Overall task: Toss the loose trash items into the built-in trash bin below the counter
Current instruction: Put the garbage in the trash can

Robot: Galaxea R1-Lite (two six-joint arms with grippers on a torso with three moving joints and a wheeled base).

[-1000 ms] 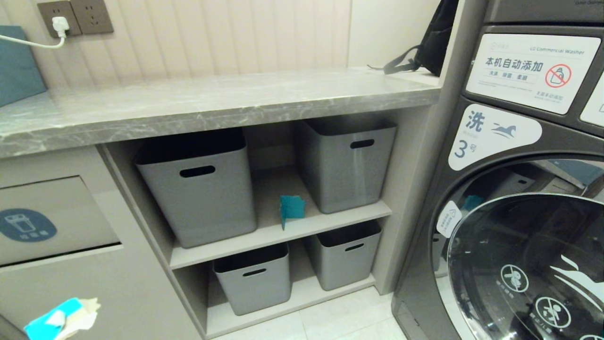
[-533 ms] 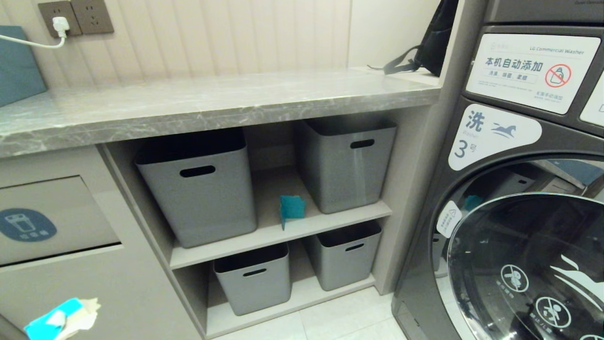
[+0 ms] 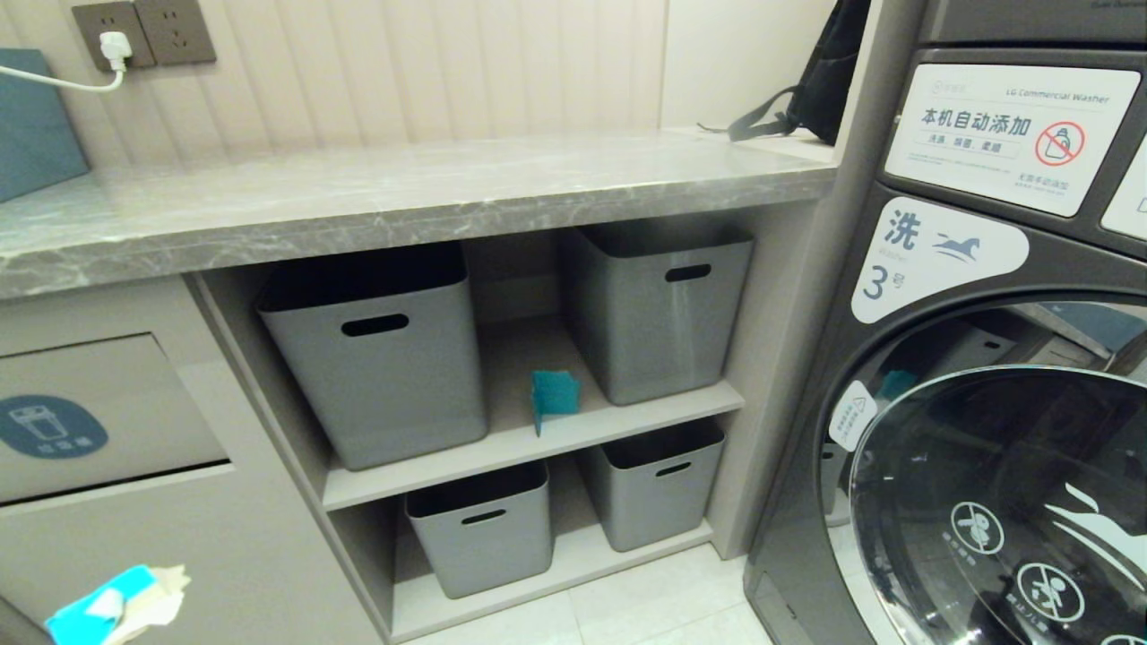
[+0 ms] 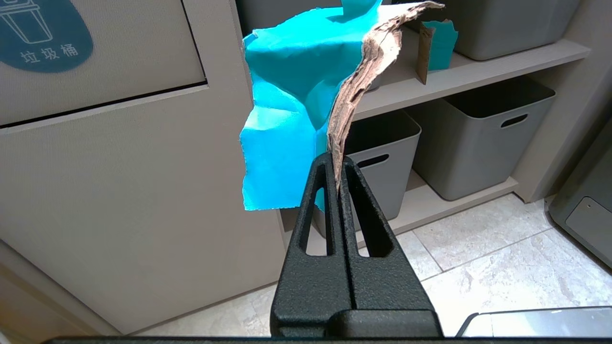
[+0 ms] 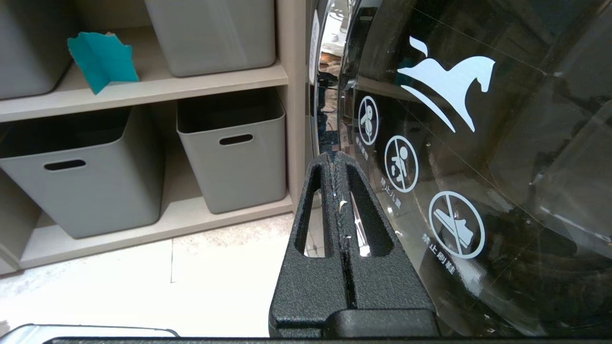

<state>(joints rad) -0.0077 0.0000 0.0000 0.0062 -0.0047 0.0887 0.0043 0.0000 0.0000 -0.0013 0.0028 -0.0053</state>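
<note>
My left end effector [image 4: 338, 165] is clamped shut on a torn scrap of trash [image 4: 306, 95]: bright teal paper on one face, raw brown cardboard along its ragged edge, creased and folded, standing up out of my fingertips. In the head view only a corner of that scrap [image 3: 116, 605] pokes into the lower left of the frame, and the end effector itself is out of sight.

A second teal wrapper [image 3: 554, 394] stands folded on the upper shelf [image 3: 538, 439], in the gap between two grey storage boxes [image 3: 381, 358], touching neither. My left wrist view catches it at the upper right, and my right wrist view shows it [image 5: 103, 59] at the upper left.

The trash bin flap [image 3: 134, 412], beige with a blue oval sticker [image 3: 49, 428], sits at the left of the head view under the grey marbled tabletop [image 3: 403, 193]. The left wrist view shows the sticker at its upper left corner, with the held scrap lower and to its right.

My right end effector [image 5: 338, 160] is fully closed with nothing in it. Its camera alone shows the dark washer door [image 5: 478, 157] with a white horse and warning icons close up.
</note>
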